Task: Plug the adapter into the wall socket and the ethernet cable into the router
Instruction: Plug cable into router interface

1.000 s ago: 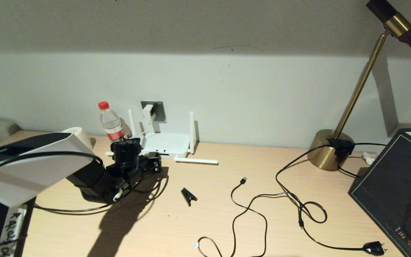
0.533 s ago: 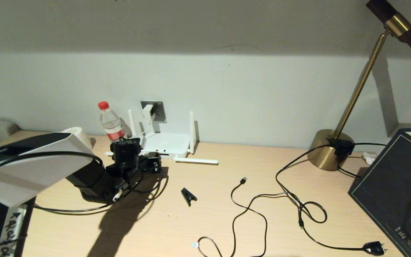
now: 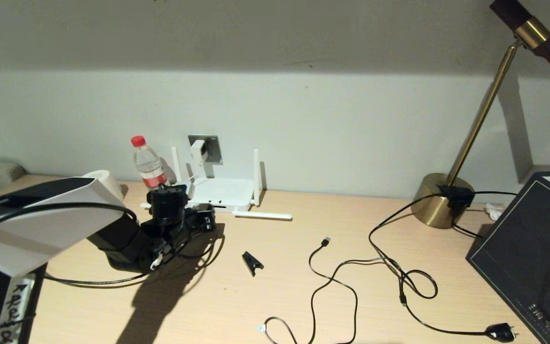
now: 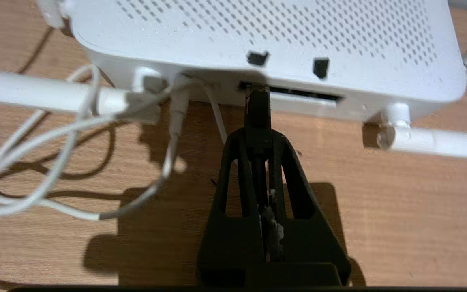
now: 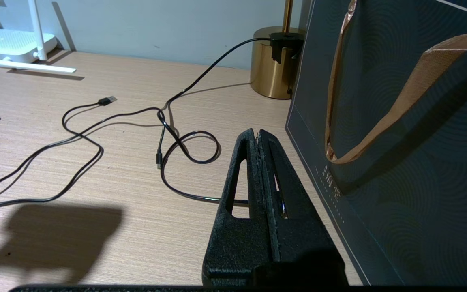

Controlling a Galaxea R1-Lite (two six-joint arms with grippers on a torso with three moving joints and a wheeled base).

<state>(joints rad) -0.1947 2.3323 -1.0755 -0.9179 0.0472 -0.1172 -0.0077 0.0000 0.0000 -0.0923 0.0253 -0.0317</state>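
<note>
Both left fingers (image 4: 258, 134) (pinching ethernet cable (image 4: 257, 106)) at router (image 4: 258, 36)

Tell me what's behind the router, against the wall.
The wall socket sits on the wall behind the router, with the white adapter plugged into it. The adapter covers part of the plate, so those pin holes can't be seen.

A pale wall (image 3: 332, 119) runs along the far side of a light wooden desk (image 3: 284, 291), its upper part in shadow and its lower part lit. At the far right, a brass lamp (image 3: 451, 191) stands on a round base, its slim stem leaning up to the right. Hard dark shadows fall across the desk on the left.
</note>
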